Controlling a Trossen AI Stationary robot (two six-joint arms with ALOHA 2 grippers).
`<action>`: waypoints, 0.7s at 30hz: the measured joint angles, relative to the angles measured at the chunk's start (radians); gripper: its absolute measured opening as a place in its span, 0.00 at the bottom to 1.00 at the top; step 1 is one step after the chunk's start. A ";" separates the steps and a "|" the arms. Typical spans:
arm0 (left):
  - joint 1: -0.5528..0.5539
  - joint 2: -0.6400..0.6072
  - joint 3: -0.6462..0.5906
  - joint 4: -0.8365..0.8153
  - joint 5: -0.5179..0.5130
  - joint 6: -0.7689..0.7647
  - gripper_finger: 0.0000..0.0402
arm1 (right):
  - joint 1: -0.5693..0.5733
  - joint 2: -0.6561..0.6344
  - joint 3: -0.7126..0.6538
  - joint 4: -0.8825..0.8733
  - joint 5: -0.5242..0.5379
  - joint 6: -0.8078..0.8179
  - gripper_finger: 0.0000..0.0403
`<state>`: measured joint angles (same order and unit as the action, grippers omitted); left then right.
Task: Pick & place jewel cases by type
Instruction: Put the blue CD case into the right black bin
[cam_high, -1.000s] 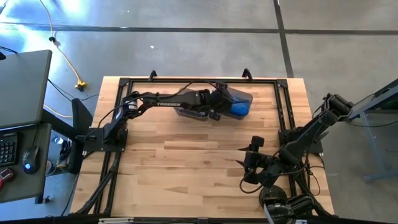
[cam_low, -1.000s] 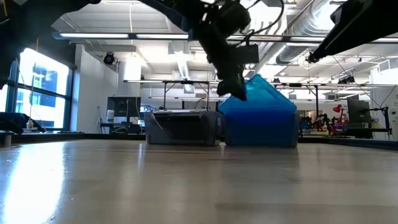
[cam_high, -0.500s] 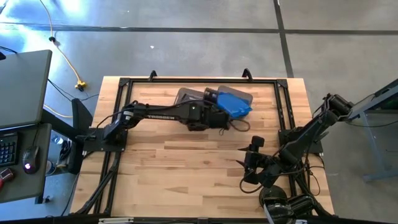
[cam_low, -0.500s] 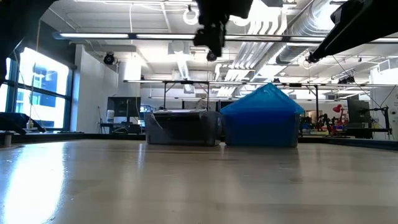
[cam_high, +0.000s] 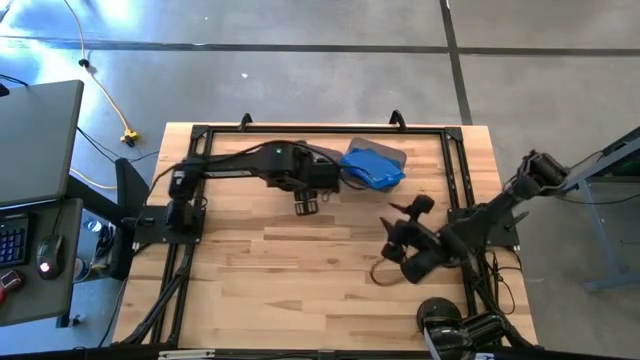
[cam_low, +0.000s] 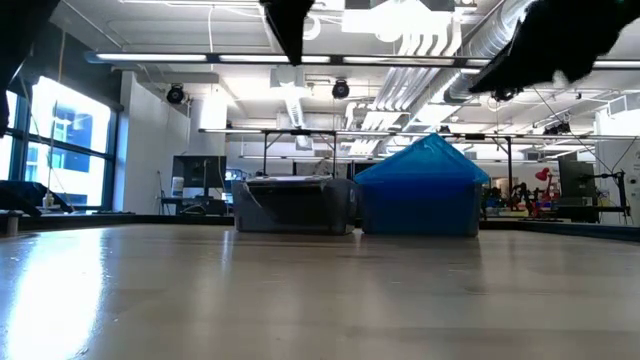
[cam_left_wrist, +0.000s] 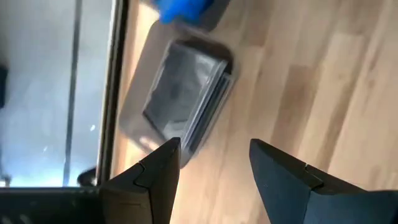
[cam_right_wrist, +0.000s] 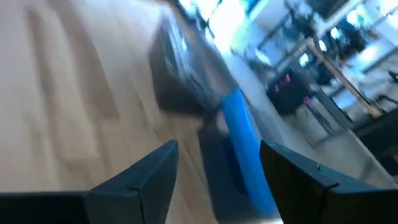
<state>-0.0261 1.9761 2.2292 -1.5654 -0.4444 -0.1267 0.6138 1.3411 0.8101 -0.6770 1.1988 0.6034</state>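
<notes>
Holding nothing, our left gripper (cam_high: 306, 204) hangs open above bare table (cam_high: 250, 280); just beyond it sit the two bins (cam_high: 372, 178), blue jewel cases (cam_high: 368, 166) heaped in one. Our right gripper (cam_high: 392, 250), also open and empty, hovers well apart.

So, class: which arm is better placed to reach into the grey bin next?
Left, probably: the left gripper hangs open beside the grey bin, facing it; the right gripper is farther off.
</notes>
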 joint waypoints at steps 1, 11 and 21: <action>0.000 -0.021 -0.031 0.001 -0.011 -0.017 0.47 | -0.030 0.000 -0.010 -0.004 -0.029 -0.018 0.56; -0.035 -0.320 -0.636 0.145 -0.175 -0.339 0.47 | -0.303 0.001 -0.158 0.318 -0.125 -0.452 0.56; -0.167 -0.610 -1.214 0.746 -0.134 -0.380 0.47 | -0.538 0.000 -0.158 0.608 -0.329 -0.813 0.56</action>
<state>-0.1926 1.3656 1.0149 -0.8195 -0.5788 -0.5066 0.0754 1.3415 0.6518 -0.0692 0.8700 -0.2093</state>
